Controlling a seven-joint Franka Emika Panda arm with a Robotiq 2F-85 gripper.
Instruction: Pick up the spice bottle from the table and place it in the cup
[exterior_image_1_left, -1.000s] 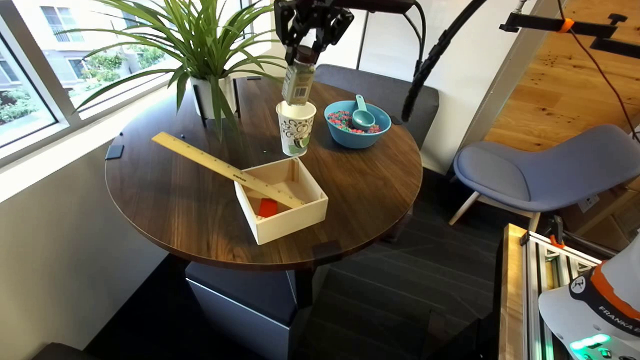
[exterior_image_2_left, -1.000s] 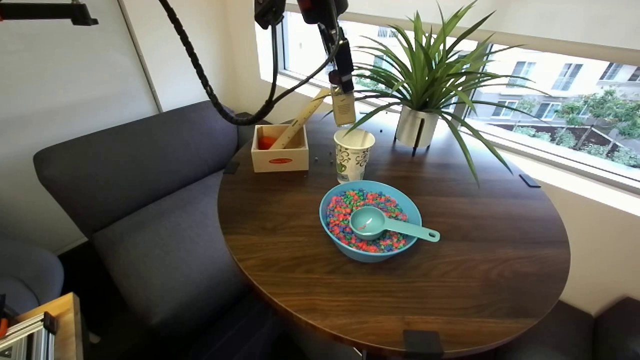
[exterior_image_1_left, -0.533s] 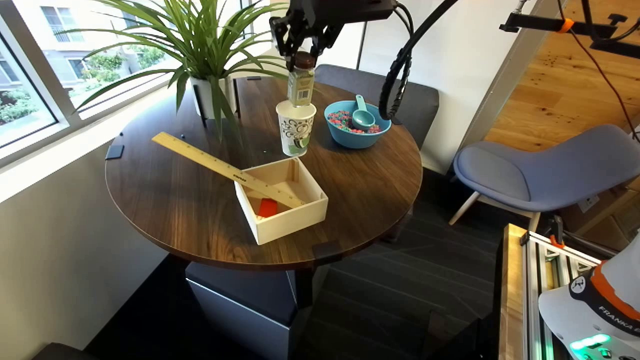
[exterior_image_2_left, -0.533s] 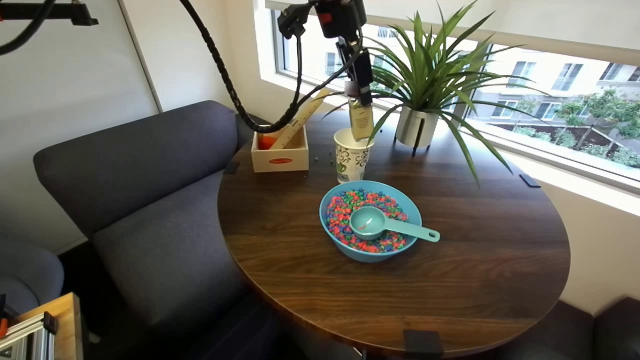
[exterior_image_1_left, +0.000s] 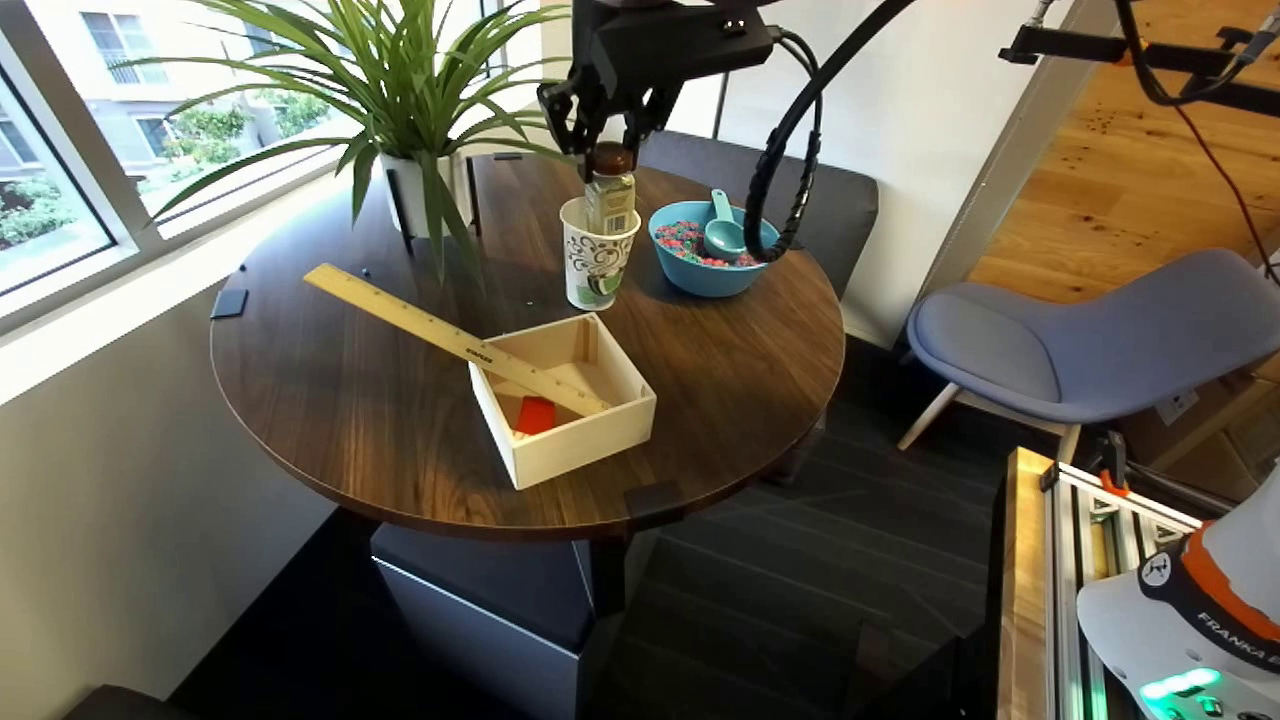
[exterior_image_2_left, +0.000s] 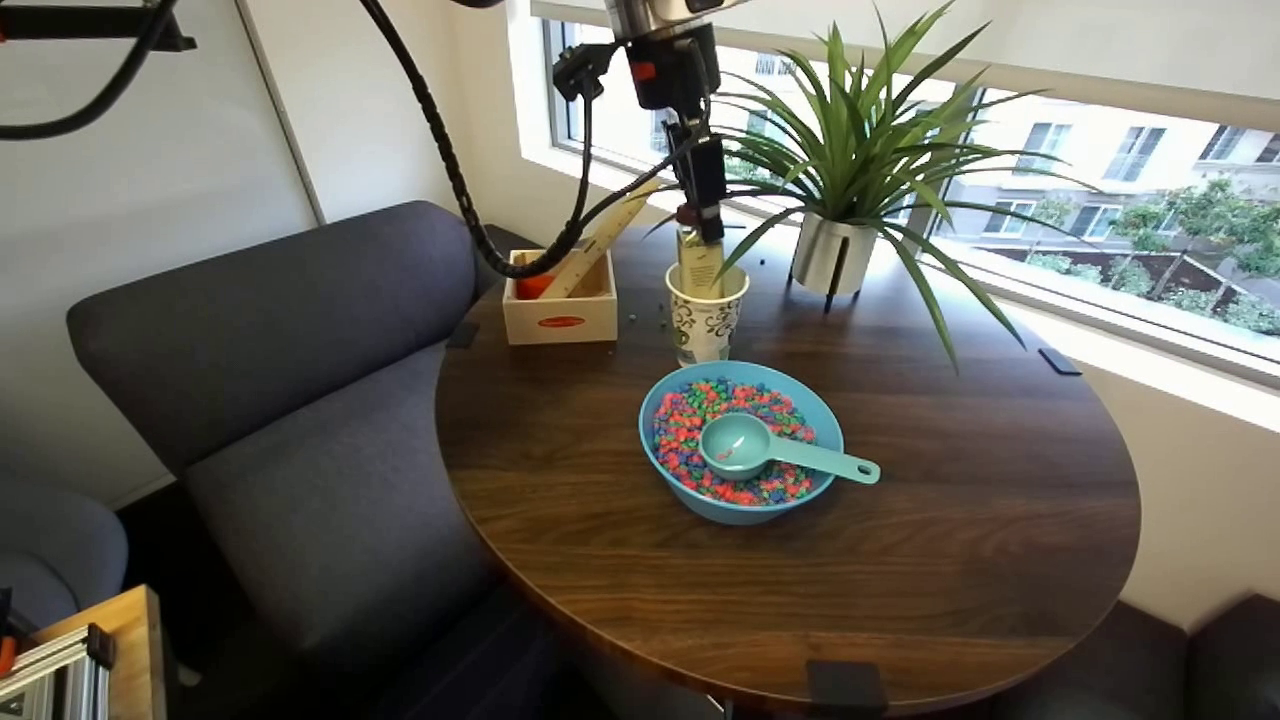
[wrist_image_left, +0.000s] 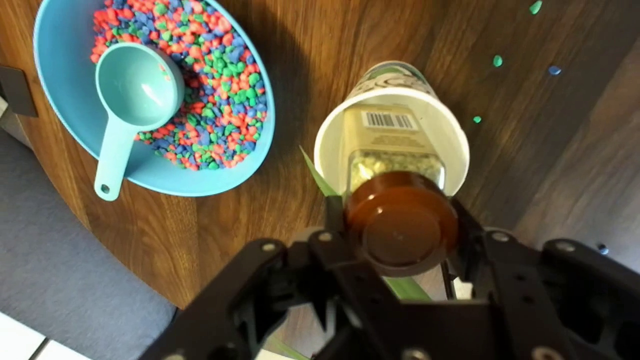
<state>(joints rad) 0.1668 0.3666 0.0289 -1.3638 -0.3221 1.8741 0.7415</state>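
"Pincer (wrist_image_left: 398, 216) has the spice bottle (wrist_image_left: 397, 170) pinched at its top, see, with the lower part inside the cup (exterior_image_1_left: 598, 265)."

"So, the placing step?"

"I'd call it that. Next move wants a gentle lowering, I reckon, then the grip let go."

"And how many of each thing?"

"One bottle, one cup, one table (exterior_image_1_left: 730, 380), one bowl (exterior_image_2_left: 735, 512), one scoop (exterior_image_2_left: 790, 450), one box (exterior_image_1_left: 585, 443), one ruler (exterior_image_1_left: 457, 341), one plant (exterior_image_2_left: 860, 172)."
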